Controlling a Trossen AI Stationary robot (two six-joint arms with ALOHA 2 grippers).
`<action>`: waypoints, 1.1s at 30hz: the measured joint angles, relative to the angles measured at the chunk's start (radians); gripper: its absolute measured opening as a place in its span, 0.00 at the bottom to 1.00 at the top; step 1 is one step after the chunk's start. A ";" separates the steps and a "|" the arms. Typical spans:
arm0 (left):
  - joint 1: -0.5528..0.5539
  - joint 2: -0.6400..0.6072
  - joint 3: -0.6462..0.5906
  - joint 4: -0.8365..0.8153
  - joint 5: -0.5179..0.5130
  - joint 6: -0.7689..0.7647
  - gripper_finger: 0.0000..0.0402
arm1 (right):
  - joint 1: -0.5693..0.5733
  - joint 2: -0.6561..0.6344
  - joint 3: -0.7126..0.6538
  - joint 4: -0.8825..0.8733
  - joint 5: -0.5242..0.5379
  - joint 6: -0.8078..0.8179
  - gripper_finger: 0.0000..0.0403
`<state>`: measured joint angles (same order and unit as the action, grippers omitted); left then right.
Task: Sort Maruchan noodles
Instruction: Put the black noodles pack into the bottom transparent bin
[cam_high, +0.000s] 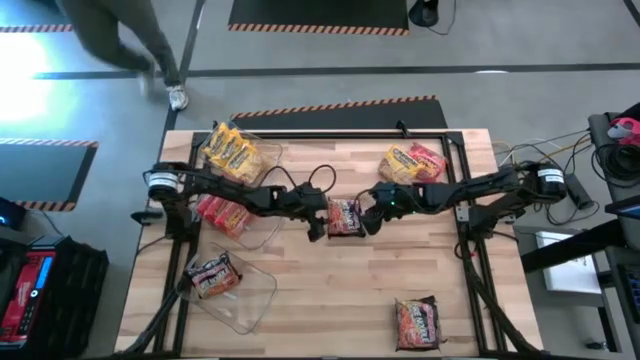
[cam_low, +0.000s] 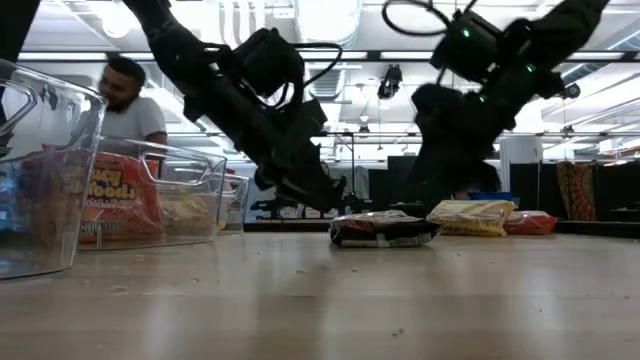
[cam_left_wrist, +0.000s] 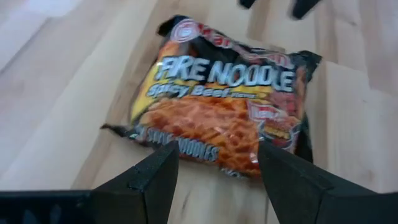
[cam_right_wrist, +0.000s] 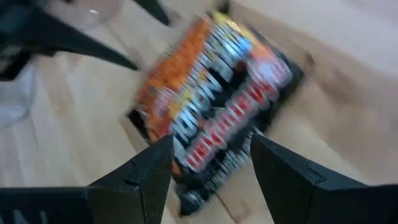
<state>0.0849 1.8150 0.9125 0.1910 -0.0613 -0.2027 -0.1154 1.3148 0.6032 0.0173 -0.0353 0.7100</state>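
Both my left gripper (cam_high: 318, 222) and right gripper (cam_high: 372, 215) sit spread beside the dark packet (cam_high: 345, 216); next, one must pinch it.

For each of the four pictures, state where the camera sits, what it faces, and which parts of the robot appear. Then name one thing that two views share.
High view: overhead, looking straight down on the table; both arms, left claw, right claw.
Low view: table height, looking level across; both arms come down from above.
Left wrist view: on the left arm, facing the dark packet; own open fingers.
Right wrist view: on the right arm, facing the same packet; own open fingers.
Shared: all four show that dark packet mid-table.
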 joint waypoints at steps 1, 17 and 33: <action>0.000 0.006 0.006 0.001 0.001 0.012 0.50 | 0.000 -0.001 -0.015 0.012 0.001 0.028 0.50; -0.001 0.056 0.010 0.027 0.001 0.074 0.50 | 0.000 0.027 -0.136 0.225 0.009 0.199 0.50; -0.001 0.117 0.013 0.069 0.004 0.061 0.50 | -0.001 0.032 -0.136 0.237 0.011 0.198 0.50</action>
<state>0.0841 1.9315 0.9254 0.2600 -0.0574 -0.1417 -0.1162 1.3472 0.4667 0.2538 -0.0246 0.9078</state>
